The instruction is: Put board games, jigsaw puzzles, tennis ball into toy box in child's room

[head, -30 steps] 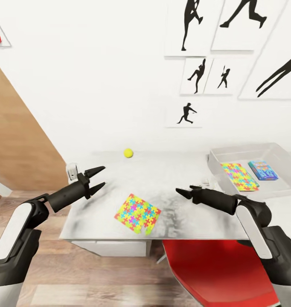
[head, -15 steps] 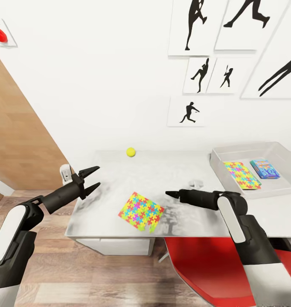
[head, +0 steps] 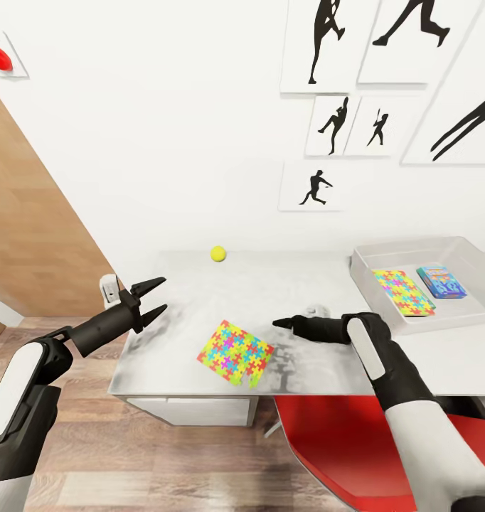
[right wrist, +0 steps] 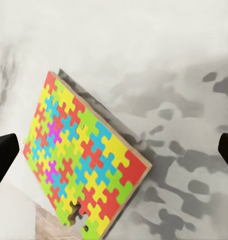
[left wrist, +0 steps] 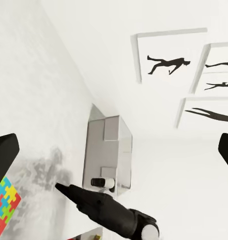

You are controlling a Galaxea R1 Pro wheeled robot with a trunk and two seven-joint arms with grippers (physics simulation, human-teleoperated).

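A multicoloured jigsaw puzzle point(head: 235, 353) point(right wrist: 81, 157) lies flat near the front edge of the white table point(head: 285, 284). My right gripper point(head: 281, 323) point(right wrist: 114, 150) hovers open just right of and above it, with its fingertips spread wide over the puzzle. The left gripper point(head: 153, 299) point(left wrist: 114, 150) is open and holds nothing, over the table's left edge. A yellow tennis ball point(head: 218, 253) rests at the table's back edge. The grey toy box point(head: 407, 249) point(left wrist: 108, 150) at the right holds a second jigsaw puzzle point(head: 403, 291) and a blue board game point(head: 441, 281).
A red chair point(head: 356, 448) stands under the table's front right. A wooden panel point(head: 29, 235) leans at the left. A small white camera point(head: 321, 311) sits on my right wrist. Silhouette pictures hang on the wall behind.
The head view shifted slightly a second ago. My right gripper has reached left and closer to the jigsaw puzzle. The left arm has barely moved.
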